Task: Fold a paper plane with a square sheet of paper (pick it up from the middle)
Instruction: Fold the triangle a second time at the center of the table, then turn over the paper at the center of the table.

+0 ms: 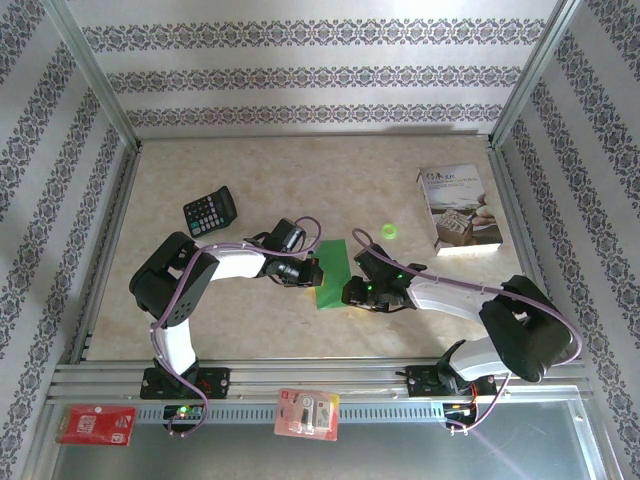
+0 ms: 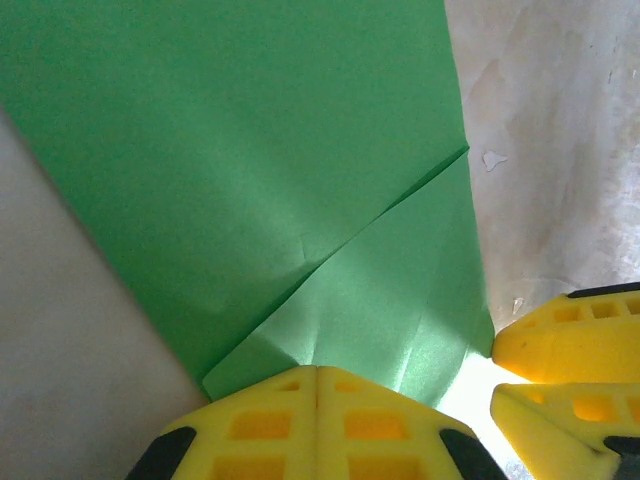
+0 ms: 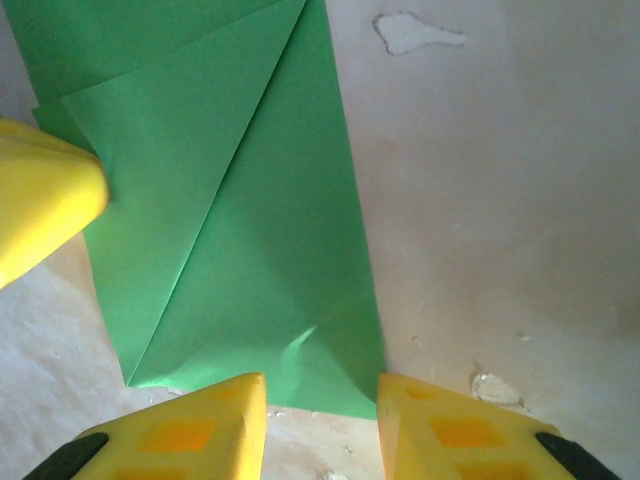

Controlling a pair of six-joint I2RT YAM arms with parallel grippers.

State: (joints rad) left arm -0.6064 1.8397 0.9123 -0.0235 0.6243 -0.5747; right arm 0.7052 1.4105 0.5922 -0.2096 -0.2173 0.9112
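The folded green paper (image 1: 333, 270) lies flat mid-frame on the surface (image 1: 250, 170). The left end effector (image 2: 316, 375) is closed, its tips touching the paper's edge. The right end effector (image 3: 320, 388) is open, with the paper's edge between its fingers.

Creased green sheet (image 1: 332, 268), seemingly flat

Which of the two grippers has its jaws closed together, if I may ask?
The left gripper: its jaws are shut tight, whereas those of the right gripper stand apart.
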